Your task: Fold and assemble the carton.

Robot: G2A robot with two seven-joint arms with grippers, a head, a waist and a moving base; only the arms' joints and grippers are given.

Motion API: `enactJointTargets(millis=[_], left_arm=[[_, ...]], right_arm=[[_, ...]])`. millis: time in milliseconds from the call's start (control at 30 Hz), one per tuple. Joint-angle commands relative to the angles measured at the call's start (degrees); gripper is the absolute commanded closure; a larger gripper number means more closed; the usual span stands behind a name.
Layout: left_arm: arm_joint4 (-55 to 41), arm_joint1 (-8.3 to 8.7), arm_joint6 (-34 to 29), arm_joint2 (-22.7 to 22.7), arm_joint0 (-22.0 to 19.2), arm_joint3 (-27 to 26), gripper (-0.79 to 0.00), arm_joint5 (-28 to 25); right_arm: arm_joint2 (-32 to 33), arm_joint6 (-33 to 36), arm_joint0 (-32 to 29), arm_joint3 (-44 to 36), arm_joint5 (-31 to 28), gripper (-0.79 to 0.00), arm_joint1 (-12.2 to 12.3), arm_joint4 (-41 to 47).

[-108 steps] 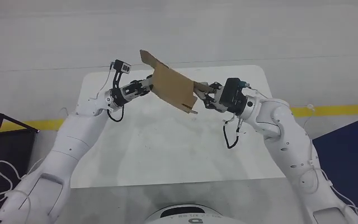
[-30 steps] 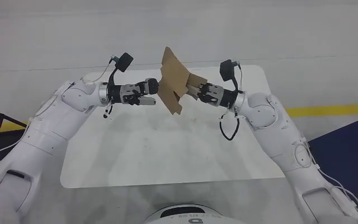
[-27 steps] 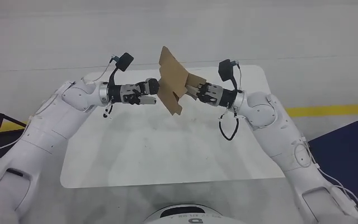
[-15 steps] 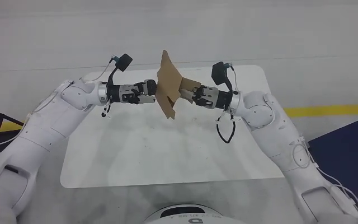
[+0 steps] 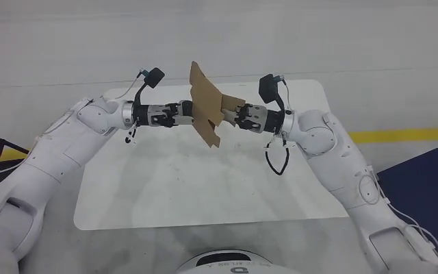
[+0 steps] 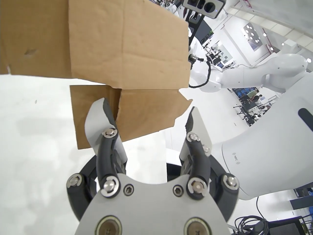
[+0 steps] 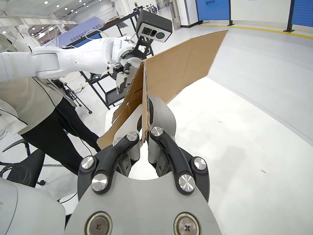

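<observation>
A flat brown cardboard carton [image 5: 204,103] hangs in the air above the far half of the table, partly unfolded and tilted on edge. My right gripper [image 5: 236,118] is shut on one of its edges; in the right wrist view the cardboard [image 7: 181,69] runs out from between the closed fingers of the right gripper [image 7: 146,113]. My left gripper [image 5: 186,113] is on the opposite side of the carton and stands open. In the left wrist view a lower flap [image 6: 146,113] of the carton [image 6: 97,37] lies between the spread fingers of the left gripper [image 6: 146,116], close to one fingertip [image 6: 102,108].
The white table [image 5: 205,198] lies below both arms, its far edge just behind the carton. A dark rack [image 5: 14,154] stands off the table's left side.
The right arm has shifted the carton a little to the left and tipped it more upright. The left gripper has come closer, so the flap now lies between its open fingers.
</observation>
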Motion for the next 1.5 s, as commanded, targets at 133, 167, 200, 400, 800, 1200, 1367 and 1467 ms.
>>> enactJointTargets(millis=[133,167,200,400,800,1200,1367,1467], left_arm=[[-0.3,0.04,0.0,0.6,-0.3,-0.7,-0.391,0.0],[-0.3,0.04,0.0,0.6,-0.3,-0.7,-0.385,0.0],[-0.3,0.04,0.0,0.6,-0.3,-0.7,-0.379,0.0],[-0.3,0.04,0.0,0.6,-0.3,-0.7,-0.357,0.0],[-8.1,0.69,0.0,-3.2,-0.4,0.7,-0.785,0.0],[-13.2,1.14,5.8,-7.2,4.5,0.0,-0.785,0.0],[-27.8,1.06,0.0,-11.1,11.1,-3.2,-0.785,0.0],[-31.7,0.5,-1.9,-10.8,13.1,-5.8,-0.785,1.9]], right_arm=[[-0.1,0.2,0.1,0.0,-0.1,0.0,0.0,0.1],[-0.1,0.2,0.1,0.0,-0.1,0.0,0.0,0.1],[-0.1,0.2,0.1,0.0,-0.1,0.0,0.0,0.1],[-0.1,0.2,0.1,0.0,-0.1,0.0,0.0,0.1],[1.0,0.9,-0.5,5.7,2.2,0.0,0.3,1.0],[0.8,0.0,-2.5,4.7,-0.6,0.0,0.3,6.4],[0.7,1.1,-3.1,6.3,-6.5,0.0,0.4,17.0],[0.1,3.0,-2.6,7.1,-8.2,0.0,0.4,20.6]])
